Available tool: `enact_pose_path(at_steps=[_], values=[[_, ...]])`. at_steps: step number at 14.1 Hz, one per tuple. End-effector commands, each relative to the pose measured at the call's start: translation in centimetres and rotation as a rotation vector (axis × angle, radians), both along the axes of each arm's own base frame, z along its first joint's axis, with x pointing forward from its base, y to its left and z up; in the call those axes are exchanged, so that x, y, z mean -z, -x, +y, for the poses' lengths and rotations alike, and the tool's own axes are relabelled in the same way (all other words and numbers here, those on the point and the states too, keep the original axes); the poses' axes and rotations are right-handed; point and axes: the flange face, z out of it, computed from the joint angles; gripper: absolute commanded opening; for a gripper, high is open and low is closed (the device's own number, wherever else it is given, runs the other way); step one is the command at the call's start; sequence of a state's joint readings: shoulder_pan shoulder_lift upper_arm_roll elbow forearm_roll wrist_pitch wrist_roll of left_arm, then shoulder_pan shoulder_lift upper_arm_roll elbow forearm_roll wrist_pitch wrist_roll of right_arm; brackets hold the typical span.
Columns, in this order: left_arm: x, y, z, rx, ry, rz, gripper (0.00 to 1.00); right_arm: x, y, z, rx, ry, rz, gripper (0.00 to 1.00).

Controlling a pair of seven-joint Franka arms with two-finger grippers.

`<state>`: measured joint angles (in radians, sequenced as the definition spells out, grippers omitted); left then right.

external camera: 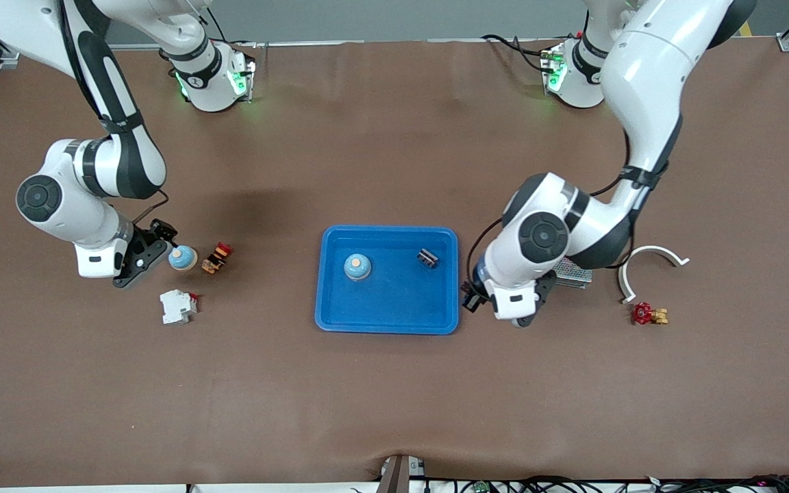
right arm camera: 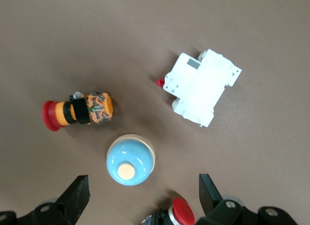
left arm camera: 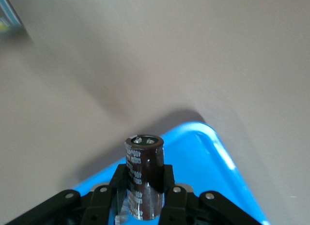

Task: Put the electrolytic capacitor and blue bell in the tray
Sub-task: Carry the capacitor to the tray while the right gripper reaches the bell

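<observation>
the right gripper (external camera: pixel 155 241) hangs low with fingers spread wide, just beside a round pale-blue bell with a cream-white button (external camera: pixel 182 257). near it lie an orange switch with a red cap (external camera: pixel 218 257) and a white plastic circuit breaker (external camera: pixel 177 306). the shallow bright blue plastic tray (external camera: pixel 387 322) holds a second blue bell (external camera: pixel 357 266) and a small dark component (external camera: pixel 427 258). the left gripper (left arm camera: pixel 145 196), over the tray's corner, clamps a dark brown cylindrical electrolytic capacitor (left arm camera: pixel 144 179). a white curved plastic bracket (external camera: pixel 648 267) and a red-handled brass valve (external camera: pixel 648 314) lie toward the left arm's end.
</observation>
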<state>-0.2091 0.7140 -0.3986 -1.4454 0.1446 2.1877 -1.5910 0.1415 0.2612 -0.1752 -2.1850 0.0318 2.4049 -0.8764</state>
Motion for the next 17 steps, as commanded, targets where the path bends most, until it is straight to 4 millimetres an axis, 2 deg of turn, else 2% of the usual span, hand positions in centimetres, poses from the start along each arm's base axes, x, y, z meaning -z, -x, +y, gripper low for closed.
enact_pose_path(at_steps=[1,3,5,7,9,10,11,13,14,15,17], values=[[1.4,-0.1,-2.6,-0.083,0.037,-0.037,0.0,3.2,-0.3,-0.9,-0.058,0.02,-0.026,1.0],[2.7,-0.2,-4.0,-0.174,0.072,-0.062,0.0,5.0,-0.1,-1.5,-0.072,0.024,-0.025,1.0],[3.6,0.2,-5.7,-0.196,0.095,-0.07,0.0,5.9,0.8,-1.4,-0.068,0.019,-0.004,1.0],[5.2,0.9,-6.4,-0.194,0.074,-0.059,0.0,6.2,1.2,-1.0,-0.059,0.015,0.003,1.0],[7.2,1.9,-7.3,-0.172,0.05,-0.045,0.0,6.1,1.2,-0.4,-0.065,0.013,0.013,1.0],[8.2,1.8,-7.0,-0.176,0.036,-0.039,0.0,5.5,0.9,0.2,-0.069,0.011,0.021,1.0],[8.6,2.4,-7.5,-0.162,0.029,-0.037,0.0,4.8,0.7,0.6,-0.069,0.008,0.048,1.0],[9.3,2.3,-7.3,-0.165,0.022,-0.032,0.05,3.6,0.4,1.3,-0.059,0.005,0.066,1.0],[9.3,2.3,-7.2,-0.167,0.022,-0.031,0.15,3.5,0.5,1.2,-0.055,0.005,0.067,1.0],[9.2,2.2,-7.2,-0.165,0.022,-0.034,0.34,3.9,0.8,1.1,-0.051,0.005,0.07,1.0],[9.0,2.1,-7.0,-0.163,0.018,-0.04,1.0,4.3,0.8,0.6,-0.044,0.007,0.064,1.0]])
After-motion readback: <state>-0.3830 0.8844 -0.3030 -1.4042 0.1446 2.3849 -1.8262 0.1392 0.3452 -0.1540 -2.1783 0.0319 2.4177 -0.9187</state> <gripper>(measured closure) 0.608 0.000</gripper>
